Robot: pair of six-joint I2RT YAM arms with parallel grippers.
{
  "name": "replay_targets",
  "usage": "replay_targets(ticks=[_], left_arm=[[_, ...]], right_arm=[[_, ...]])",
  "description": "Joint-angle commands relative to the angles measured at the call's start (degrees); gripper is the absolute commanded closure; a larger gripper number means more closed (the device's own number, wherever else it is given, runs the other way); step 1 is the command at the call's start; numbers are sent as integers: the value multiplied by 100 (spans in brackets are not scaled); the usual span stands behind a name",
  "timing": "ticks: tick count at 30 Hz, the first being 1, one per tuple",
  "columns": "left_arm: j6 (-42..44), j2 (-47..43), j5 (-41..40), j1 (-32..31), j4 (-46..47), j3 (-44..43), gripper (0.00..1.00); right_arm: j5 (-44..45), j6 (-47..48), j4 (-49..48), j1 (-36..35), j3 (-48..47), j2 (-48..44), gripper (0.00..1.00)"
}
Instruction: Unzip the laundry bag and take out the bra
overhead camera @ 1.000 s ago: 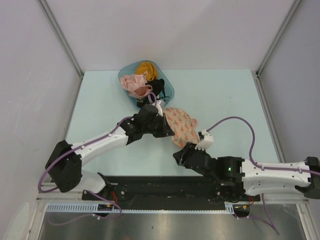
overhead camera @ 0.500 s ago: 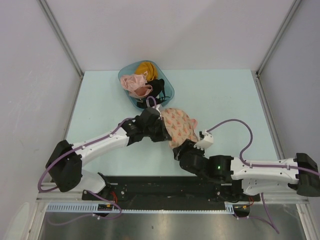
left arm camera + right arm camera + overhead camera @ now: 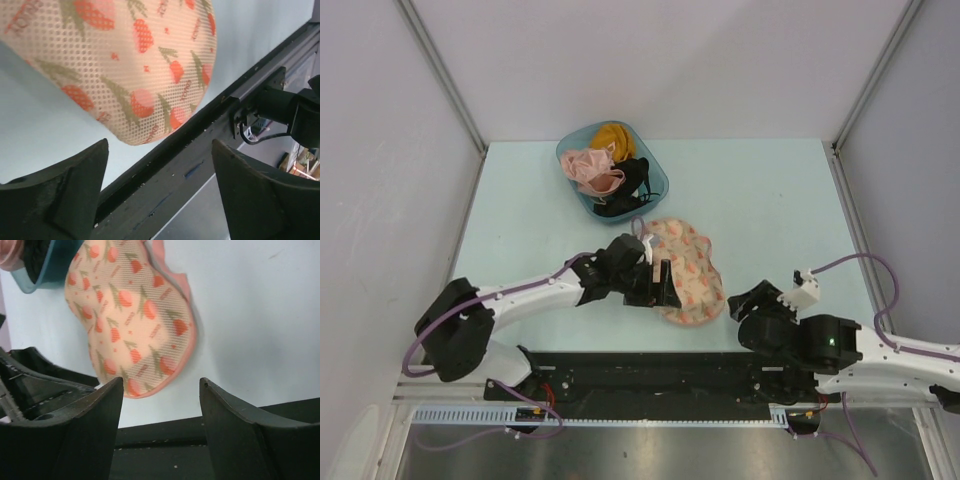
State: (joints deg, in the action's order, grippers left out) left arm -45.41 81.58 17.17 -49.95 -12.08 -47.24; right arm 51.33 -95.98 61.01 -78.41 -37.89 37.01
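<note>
The laundry bag (image 3: 688, 268) lies flat on the table, cream-peach with orange motifs and a pink rim, and nothing holds it. My left gripper (image 3: 663, 284) hangs open against the bag's left edge. In the left wrist view the bag (image 3: 125, 65) fills the top, and that gripper (image 3: 160, 192) has nothing between its fingers. My right gripper (image 3: 756, 299) is open, a short way right of the bag and apart from it. In the right wrist view the bag (image 3: 135, 325) lies beyond that gripper (image 3: 161, 407). The bra is in the teal tub.
A teal tub (image 3: 654, 172) at the back holds a pink bra (image 3: 588, 168), a mustard one (image 3: 613, 137) and dark garments. Its corner shows in the right wrist view as the teal tub (image 3: 35, 282). The black base rail (image 3: 650, 370) runs along the near edge.
My left gripper has opened and let go of the bag, which now lies flat nearer the front edge. My right arm has drawn back to the right, away from the bag.
</note>
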Motion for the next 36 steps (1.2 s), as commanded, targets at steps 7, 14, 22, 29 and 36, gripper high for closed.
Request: replay_targets(ticks=[7, 14, 22, 29, 36], left_arm=[[-469, -880, -706, 442, 205, 1120, 5], [-171, -933, -513, 855, 285, 1130, 4], [-47, -942, -390, 988, 302, 1191, 2], [-65, -960, -328, 996, 408, 1209, 2], [23, -942, -161, 996, 557, 1288, 2]], right_arm=[[44, -105, -438, 10, 325, 552, 26], [-1621, 1353, -3531, 1141, 1985, -580, 22], [-3208, 1662, -5264, 2558, 3138, -1048, 23], [-3498, 1627, -6610, 2656, 3332, 15, 29], [-3525, 1426, -7243, 2805, 3393, 465, 77]])
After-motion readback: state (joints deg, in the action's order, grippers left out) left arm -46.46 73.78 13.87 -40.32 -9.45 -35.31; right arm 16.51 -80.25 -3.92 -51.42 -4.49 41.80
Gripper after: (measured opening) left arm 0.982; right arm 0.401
